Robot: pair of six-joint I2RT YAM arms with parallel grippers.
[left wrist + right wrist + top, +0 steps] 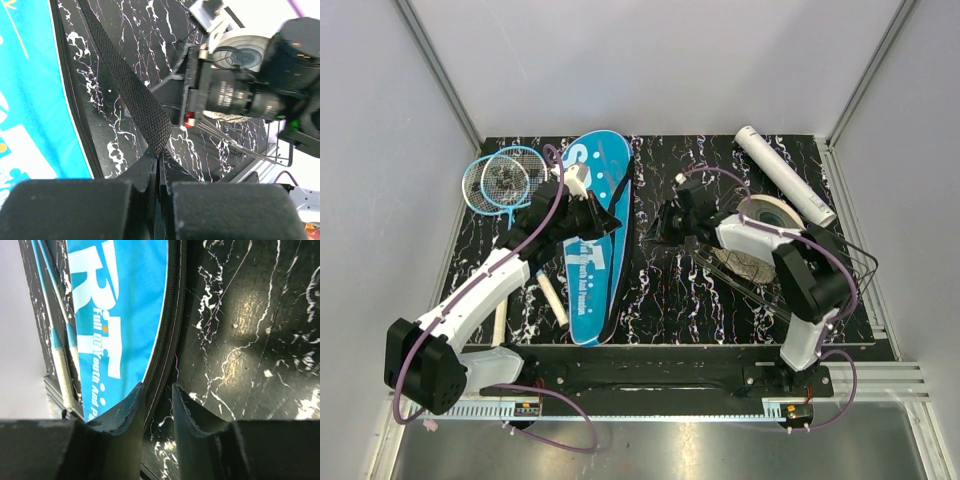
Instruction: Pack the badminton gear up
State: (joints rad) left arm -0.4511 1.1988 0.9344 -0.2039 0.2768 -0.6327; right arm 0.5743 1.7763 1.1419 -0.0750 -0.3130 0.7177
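Two arms work the blue SPORT cover (pixel 588 285), lying left of centre on the marbled table (pixel 665 300). The left gripper (pixel 159 155) pinches its black strap (pixel 135 95) tight. The right gripper (pixel 157 395), jaws narrowly parted, sits at the zipper edge (pixel 172 315).

Basket (pixel 857 262) contents mostly behind right arm (pixel 800 278); racket handles (pixel 556 302) partly under left arm (pixel 485 290).

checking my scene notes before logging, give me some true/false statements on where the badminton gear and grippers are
1. The left gripper is shut on a black woven strap. True.
2. The white tube lies in the wire basket. False: it lies on the table, beyond the basket.
3. Both rackets are inside the blue cover. False: they lie outside, at its left.
4. The right gripper has its jaws apart. True.
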